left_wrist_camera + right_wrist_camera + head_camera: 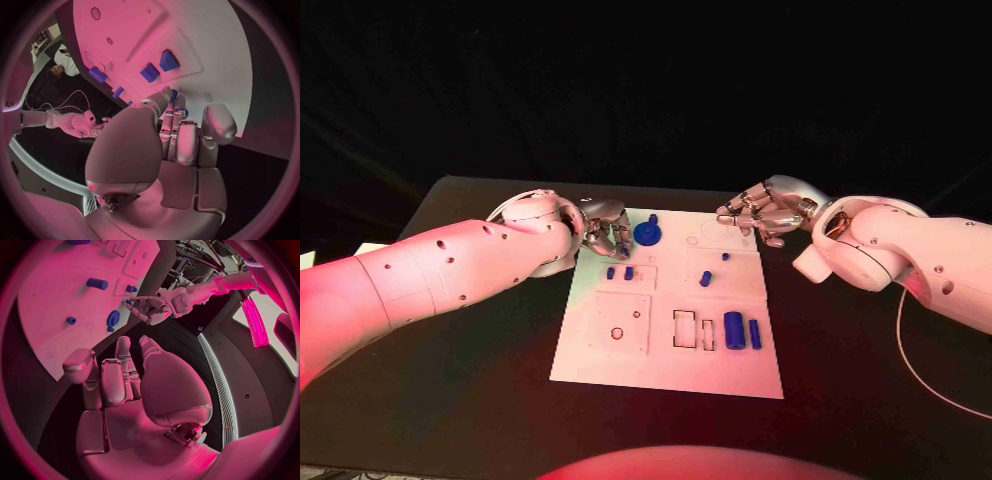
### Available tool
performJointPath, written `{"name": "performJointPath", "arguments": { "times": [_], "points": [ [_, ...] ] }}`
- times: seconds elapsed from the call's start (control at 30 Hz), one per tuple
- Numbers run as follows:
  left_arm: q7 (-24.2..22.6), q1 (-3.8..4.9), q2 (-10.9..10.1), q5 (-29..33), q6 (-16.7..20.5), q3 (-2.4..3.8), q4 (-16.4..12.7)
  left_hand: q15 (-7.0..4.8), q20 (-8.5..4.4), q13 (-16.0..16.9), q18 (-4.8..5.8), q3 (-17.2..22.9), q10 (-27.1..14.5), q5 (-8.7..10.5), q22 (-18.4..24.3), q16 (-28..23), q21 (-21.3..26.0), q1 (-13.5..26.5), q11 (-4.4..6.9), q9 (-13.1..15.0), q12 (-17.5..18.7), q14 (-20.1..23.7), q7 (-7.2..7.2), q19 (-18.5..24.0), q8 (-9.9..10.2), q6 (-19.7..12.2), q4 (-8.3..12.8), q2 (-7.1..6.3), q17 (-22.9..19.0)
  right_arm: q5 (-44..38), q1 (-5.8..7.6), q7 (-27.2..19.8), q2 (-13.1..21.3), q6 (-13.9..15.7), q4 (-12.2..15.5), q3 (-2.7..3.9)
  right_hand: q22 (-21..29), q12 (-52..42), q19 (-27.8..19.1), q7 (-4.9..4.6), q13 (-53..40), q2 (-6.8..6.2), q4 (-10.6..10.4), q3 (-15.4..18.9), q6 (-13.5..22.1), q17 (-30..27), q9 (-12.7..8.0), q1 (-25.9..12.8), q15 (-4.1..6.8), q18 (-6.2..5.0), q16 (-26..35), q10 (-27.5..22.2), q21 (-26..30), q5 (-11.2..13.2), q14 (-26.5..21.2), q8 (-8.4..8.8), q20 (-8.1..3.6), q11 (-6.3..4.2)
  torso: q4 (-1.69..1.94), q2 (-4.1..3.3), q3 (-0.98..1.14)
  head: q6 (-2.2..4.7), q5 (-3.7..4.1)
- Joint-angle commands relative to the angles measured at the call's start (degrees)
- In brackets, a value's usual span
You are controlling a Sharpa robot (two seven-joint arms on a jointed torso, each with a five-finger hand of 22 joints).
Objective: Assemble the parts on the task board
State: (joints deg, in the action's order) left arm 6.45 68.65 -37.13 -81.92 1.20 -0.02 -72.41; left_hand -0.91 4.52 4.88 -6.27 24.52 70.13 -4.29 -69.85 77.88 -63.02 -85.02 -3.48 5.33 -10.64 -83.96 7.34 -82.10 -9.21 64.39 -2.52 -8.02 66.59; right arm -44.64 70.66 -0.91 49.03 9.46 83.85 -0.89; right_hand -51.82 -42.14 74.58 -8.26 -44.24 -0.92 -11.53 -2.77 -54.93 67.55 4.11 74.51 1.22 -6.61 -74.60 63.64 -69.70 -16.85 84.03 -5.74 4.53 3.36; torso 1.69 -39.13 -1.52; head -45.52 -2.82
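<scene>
Left silver hand (603, 232) sits at the far left edge of the white rectangular task board (668, 370), its fingers curled toward a small blue piece beside a round blue gear-like part (651, 234) — whether the fingertips touch or grip it, I cannot tell. In the left wrist view that hand (178, 140) has its fingers close together, tips at a blue piece. Right silver hand (764, 212) hovers over the board's far right corner, fingers loosely spread, holding nothing; the right wrist view (119, 375) agrees. Blue parts counted on the board — eight: the gear, the small piece at the left fingertips, two small blocks (619, 272), two small pegs (708, 279), one thick cylinder (734, 325), one thin bar (754, 334).
</scene>
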Motion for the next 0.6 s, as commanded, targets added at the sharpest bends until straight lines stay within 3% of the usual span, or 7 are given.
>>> {"name": "performJointPath", "arguments": {
  "times": [0.03,0.37,0.6],
  "points": [
    [0.4,0.01,0.2,-0.8,-1.6,-0.05,-0.2,-0.30,0.10,0.1,0.73,0.4,0.5,0.22,-0.2,0.0,-0.4,0.8,0.13,0.0,0.3,-1.8,0.10,0.0,0.4,0.3,-0.1,-0.01,-0.1,-0.4,-0.03,-0.5,-0.1,-0.9,0.1,0.00,0.1,0.1,-0.4,-0.16,0.1,0.46,-0.1,0.2,0.1,-0.1,0.0,-0.1,-0.02,-0.45,0.2,-0.4,0.2,-0.4,1.1,-0.28,0.19,-0.03,-0.01,-0.01,0.01,-0.15,-0.08],
    [1.0,-0.04,0.6,-1.1,-2.0,-0.24,0.2,-0.24,0.13,0.0,0.72,0.6,0.2,0.42,-0.2,-0.1,-0.4,1.2,0.02,-0.1,0.8,-1.7,0.19,0.0,0.8,0.0,-0.1,-0.26,-0.3,-0.3,-0.03,-0.6,0.0,-1.1,0.2,0.00,0.1,0.1,-0.4,-0.16,0.1,0.46,-0.1,0.2,0.1,-0.1,0.0,-0.1,-0.02,-0.45,0.2,-0.4,0.2,-0.4,1.1,-0.28,0.19,-0.03,-0.03,-0.01,0.03,-0.13,-0.07],
    [1.8,-0.05,0.7,-1.3,-2.3,-0.29,0.4,0.63,0.65,-0.7,0.74,1.0,-2.3,0.40,-0.2,-0.4,0.0,3.0,-1.09,-0.9,3.1,-1.5,1.19,0.4,2.9,-2.7,-0.4,-1.43,-1.1,-0.3,-0.03,-0.6,0.1,-0.9,0.2,0.00,0.1,0.1,-0.4,-0.16,0.1,0.51,-0.1,0.2,0.1,0.0,0.0,-0.1,-0.02,-0.45,0.2,-0.4,0.3,-0.4,1.1,-0.30,0.19,-0.03,-0.01,-0.01,0.00,-0.13,0.04]
  ]
}}
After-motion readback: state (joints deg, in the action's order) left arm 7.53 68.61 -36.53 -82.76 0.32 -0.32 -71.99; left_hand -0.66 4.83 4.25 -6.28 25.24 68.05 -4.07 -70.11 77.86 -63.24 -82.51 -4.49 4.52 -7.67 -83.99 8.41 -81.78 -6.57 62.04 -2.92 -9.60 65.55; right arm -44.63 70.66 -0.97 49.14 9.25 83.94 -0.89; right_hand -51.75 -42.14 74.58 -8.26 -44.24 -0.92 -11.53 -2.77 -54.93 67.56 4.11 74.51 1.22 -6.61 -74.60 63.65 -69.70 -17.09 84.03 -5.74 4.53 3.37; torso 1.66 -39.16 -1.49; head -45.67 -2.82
